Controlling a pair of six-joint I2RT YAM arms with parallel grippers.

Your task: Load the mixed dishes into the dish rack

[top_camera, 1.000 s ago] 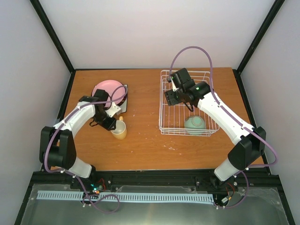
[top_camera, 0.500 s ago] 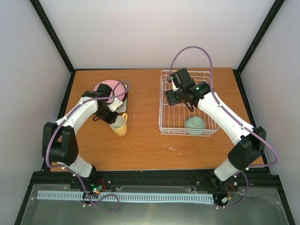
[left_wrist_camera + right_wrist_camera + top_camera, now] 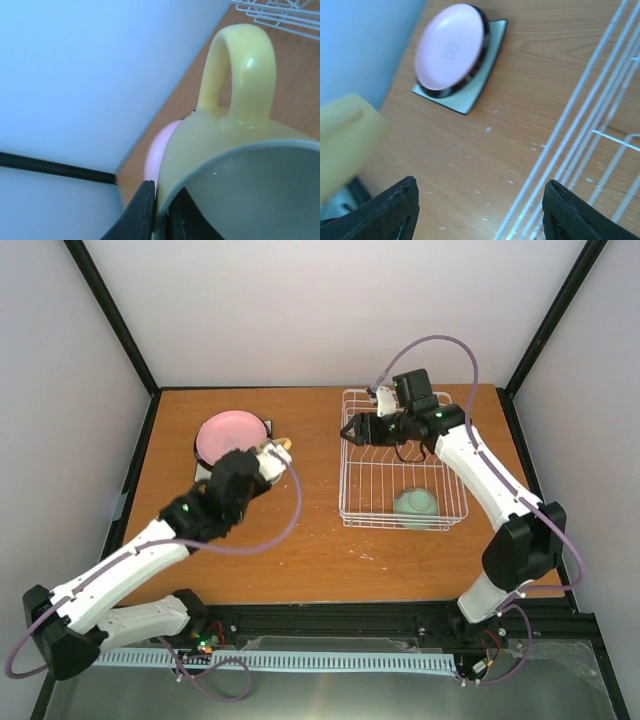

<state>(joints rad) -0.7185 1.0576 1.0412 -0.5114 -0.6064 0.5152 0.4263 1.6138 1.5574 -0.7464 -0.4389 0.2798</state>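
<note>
My left gripper [image 3: 268, 456] is shut on the rim of the pale yellow mug [image 3: 220, 140], one finger [image 3: 142, 210] outside the wall and one inside. The mug [image 3: 282, 446] hangs above the table just right of the plate stack. In that stack a pink round plate [image 3: 232, 434] lies on a black-rimmed plate [image 3: 440, 92], which lies on a white square plate [image 3: 470, 98]. The white wire dish rack [image 3: 352, 502] stands at the right and holds a mint-green bowl [image 3: 415, 503]. Over the rack's left rim, my right gripper [image 3: 352, 430] is open and holds nothing.
Crumbs speckle the wooden table [image 3: 300, 550] between the stack and the rack. In the right wrist view the rack's wires [image 3: 580, 120] run along the right side and the mug [image 3: 345, 140] shows as a yellow blur at the left. Grey walls and black frame posts enclose the table.
My left gripper shut on the mug's rim and lifted it off the table, carrying it up and toward the back. My right gripper moved toward the rack's back left and turned to face left.
</note>
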